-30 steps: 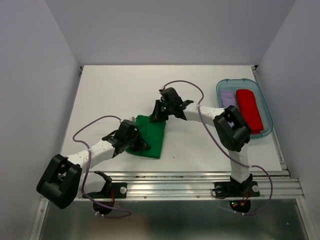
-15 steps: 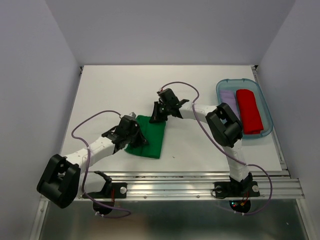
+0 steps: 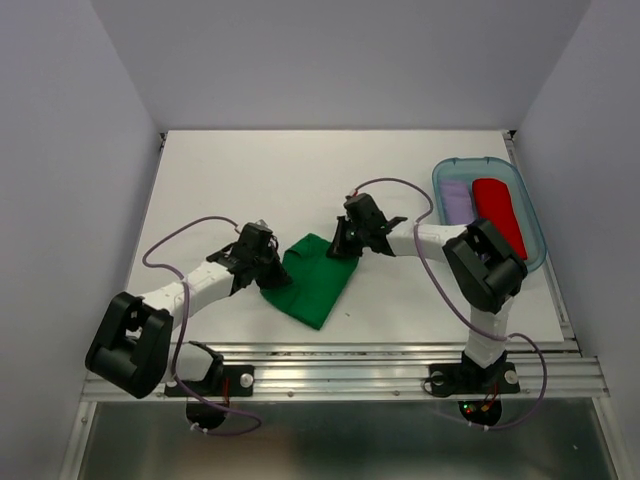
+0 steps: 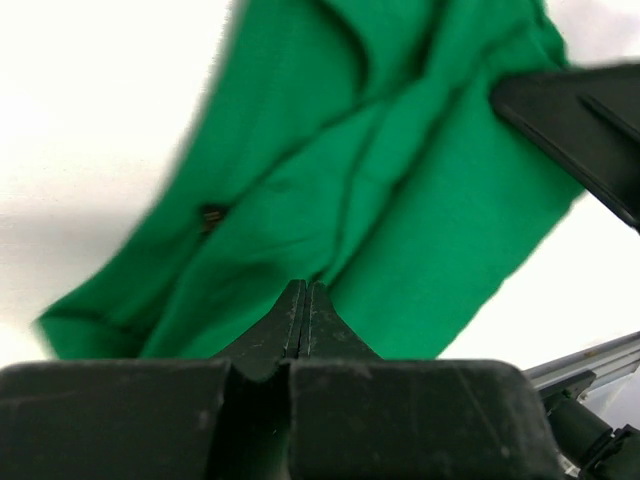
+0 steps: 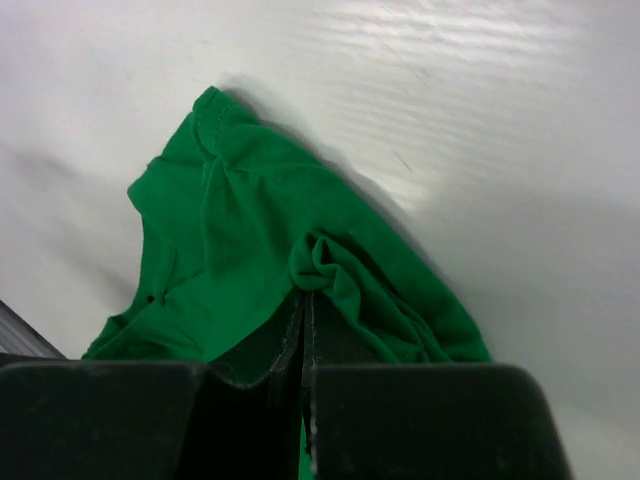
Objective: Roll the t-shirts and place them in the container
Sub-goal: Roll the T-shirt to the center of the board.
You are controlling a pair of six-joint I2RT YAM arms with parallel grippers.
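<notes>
The green t-shirt (image 3: 315, 285) lies on the table (image 3: 250, 170) between the two arms, near the front edge. It is folded into a rough oblong that sits askew and is creased across the middle. The left hand (image 3: 270, 265) is at its left edge with fingers pressed together, and in the left wrist view the creases run in to the fingertips, so it appears to pinch a thin bit of cloth. The right hand (image 3: 342, 243) is at the far right corner, clamped on a small bunch of green cloth that shows plainly in its own wrist view. The red t-shirt (image 3: 497, 215) and the lilac t-shirt (image 3: 456, 200) already lie in the blue bin (image 3: 537, 262) at the right. The step in hand looks like straightening the shirt before the roll. It is probably done best if both hands move together at one height and draw the cloth just taut enough to flatten the creases. A harder pull risks slipping the thin left pinch, so tension should be gentle. The long edges should end up straight and parallel on the table, since a skewed start would likely give a cone-shaped roll.
</notes>
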